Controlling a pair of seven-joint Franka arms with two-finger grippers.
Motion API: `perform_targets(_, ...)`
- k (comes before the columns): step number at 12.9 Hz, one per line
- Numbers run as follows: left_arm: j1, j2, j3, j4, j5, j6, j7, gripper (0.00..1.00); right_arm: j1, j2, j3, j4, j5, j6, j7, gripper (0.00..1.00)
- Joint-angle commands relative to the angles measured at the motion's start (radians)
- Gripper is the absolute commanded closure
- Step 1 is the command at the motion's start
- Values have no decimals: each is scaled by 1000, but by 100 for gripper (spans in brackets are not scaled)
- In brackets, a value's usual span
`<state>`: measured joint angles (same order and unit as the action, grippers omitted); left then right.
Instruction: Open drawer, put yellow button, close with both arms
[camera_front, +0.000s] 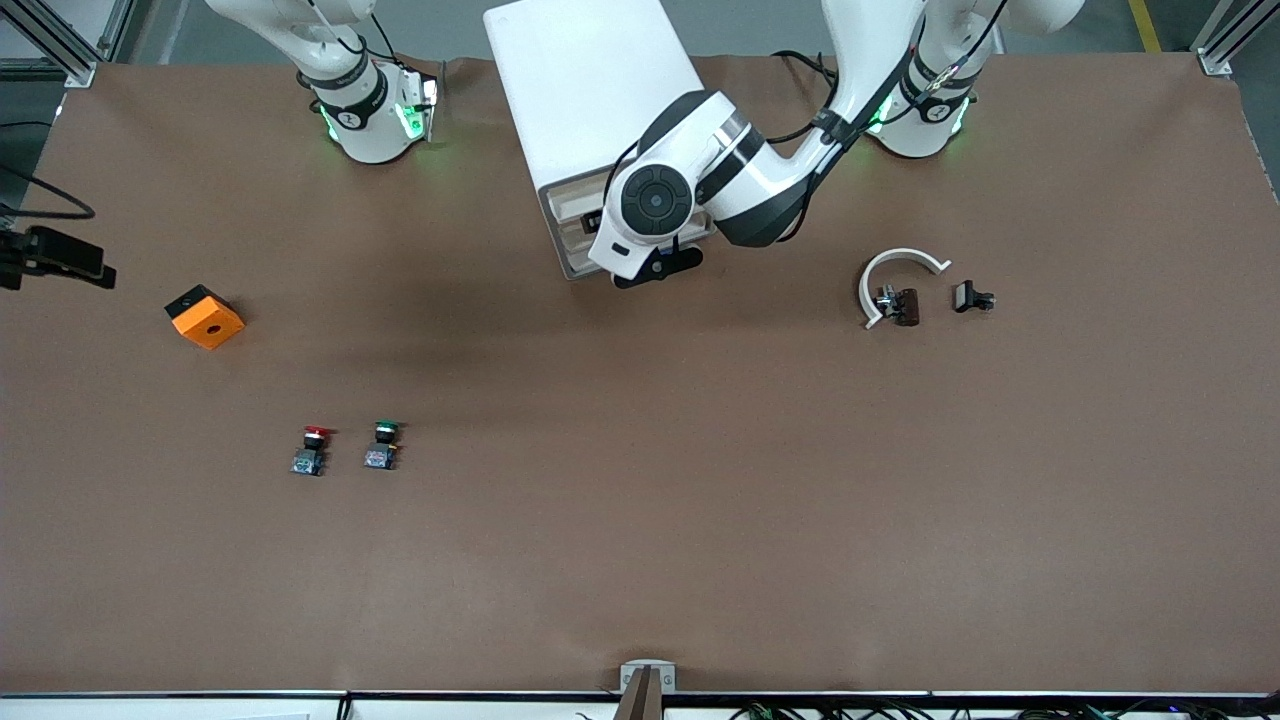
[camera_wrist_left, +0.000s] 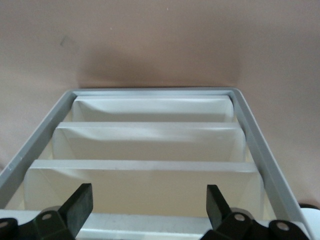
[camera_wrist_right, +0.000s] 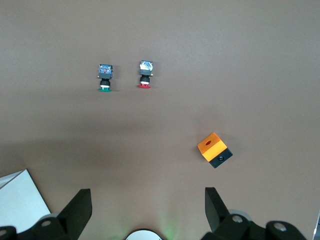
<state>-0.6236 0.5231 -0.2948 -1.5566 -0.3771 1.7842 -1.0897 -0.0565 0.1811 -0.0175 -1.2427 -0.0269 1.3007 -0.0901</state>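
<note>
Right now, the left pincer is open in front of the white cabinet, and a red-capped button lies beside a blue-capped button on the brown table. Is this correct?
Not quite: the second cap is green, not blue. The front view shows the red-capped button beside the green-capped button on the brown table. The left pincer is indeed open before the white cabinet.

No readable text, label, brand name, number or sign appears in any of the three views. The white cabinet (camera_front: 590, 90) has a plain, unmarked top. A dark band around the right arm's base (camera_front: 350, 112), at the cabinet's side toward the right arm's end of the surface, carries a small pale mark, and a band on the left arm's base (camera_front: 935, 110) carries a similar one, but both are too small to make out. The orange block (camera_front: 205, 317) and the two push buttons show no lettering.
</note>
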Motion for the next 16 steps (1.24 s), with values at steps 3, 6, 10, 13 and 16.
perform_targets(3, -10, 5, -6, 4, -55, -14, -30, 0, -6, -179, 5, -261, 8, 118, 10, 0)
perform_targets(6, 27, -5, 23, 21, 3, -16, -18, 0, -14, -320, 1, -469, 8, 222, 10, 0)
perform_targets(10, 195, -41, 34, 67, 145, -20, -9, 0, -13, -377, 1, -534, 10, 246, 12, 0)
perform_targets(13, 349, -101, 34, 81, 286, -20, -2, 0, -14, -381, 1, -537, 10, 241, 13, 0)
perform_targets(16, 450, -146, 32, 101, 479, -23, 94, 0, -14, -381, -2, -537, 36, 246, 30, 0)
